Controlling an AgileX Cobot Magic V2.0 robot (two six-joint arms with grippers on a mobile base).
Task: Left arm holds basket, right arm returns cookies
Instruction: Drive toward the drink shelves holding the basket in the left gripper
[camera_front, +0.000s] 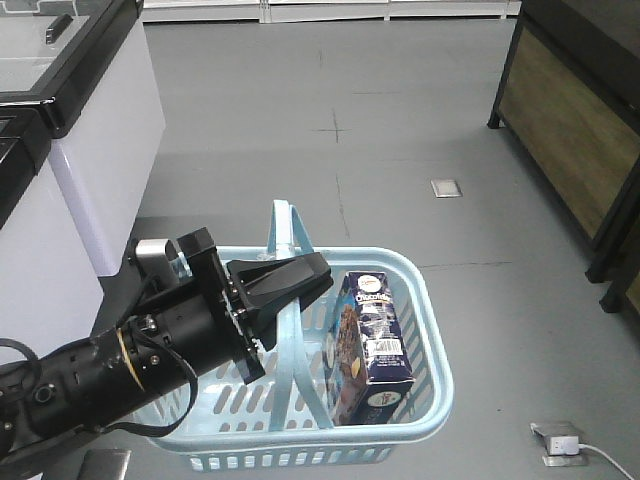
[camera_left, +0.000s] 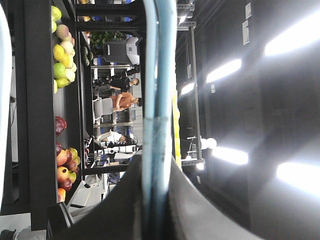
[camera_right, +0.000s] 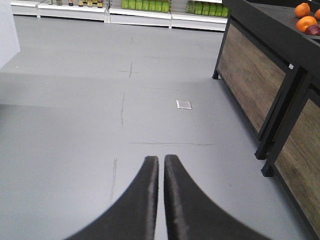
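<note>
the cookies (camera_front: 372, 340) sit inside the basket (camera_front: 432, 345), just off the tips of the left gripper (camera_front: 318, 277), lower than them and toward the basket's right wall. that gripper's fingers are clenched on the looped handles (camera_left: 157, 75), which run straight out between them in the left wrist view. the right gripper (camera_right: 161, 159) has its fingers pressed together on nothing, over bare floor (camera_right: 75, 100), and the box is not in its view.

judging by its look, the box is light, stiff cardboard: easy to lift, but it would dent under a hard pinch, and the glossy print may slide. the safest hold seems to be across the two narrow side faces near the upper end, away from the handles.

its long axis runs from the far rim toward the near rim. whether it leans or lies flat i cannot tell.
</note>
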